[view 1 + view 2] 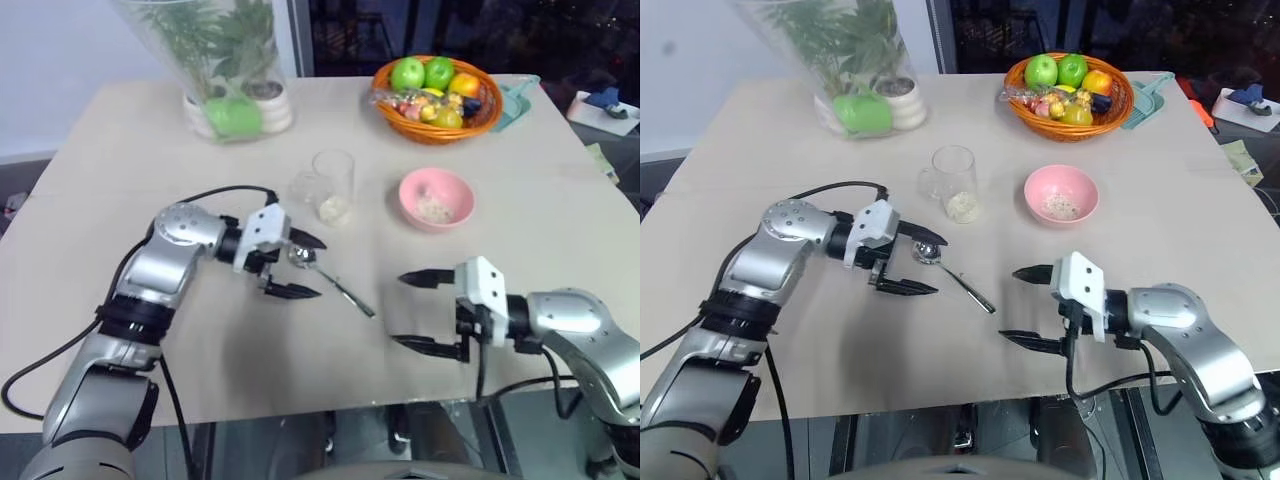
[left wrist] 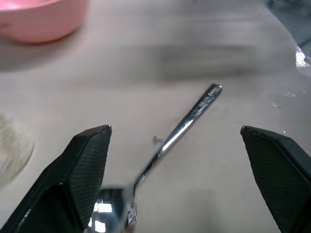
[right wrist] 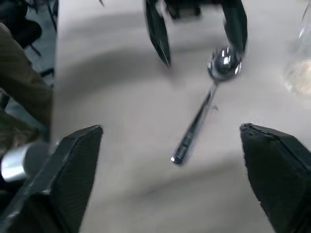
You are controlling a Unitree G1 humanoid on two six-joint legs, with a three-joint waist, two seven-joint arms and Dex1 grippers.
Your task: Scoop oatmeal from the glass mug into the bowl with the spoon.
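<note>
The spoon [image 1: 332, 279] lies flat on the counter [image 1: 120, 170], head toward 10 o'clock and handle toward 4 o'clock, held by neither tool. The left tool [image 1: 290, 265] stands released, its black fingers straddling the spoon head, one finger on each side; contact cannot be confirmed. The right tool [image 1: 415, 310] is also released, fingers spread wide, apart from the handle tip at roughly 4 o'clock of it.

The glass mug [image 1: 333, 186] stands upright just past the spoon head at 1 o'clock, with oatmeal [image 1: 334, 208] at its bottom. The bowl [image 1: 436, 199] sits at 3 o'clock of the mug, a gap between them, and already holds some flakes. This layout likely keeps the scoop-and-transfer path short.

The fruit basket [image 1: 437, 98] and plant vase [image 1: 225, 60] stand well apart at 12 o'clock. Open counter surrounds the spoon at 6 o'clock; the near edge lies close beneath the right tool.
</note>
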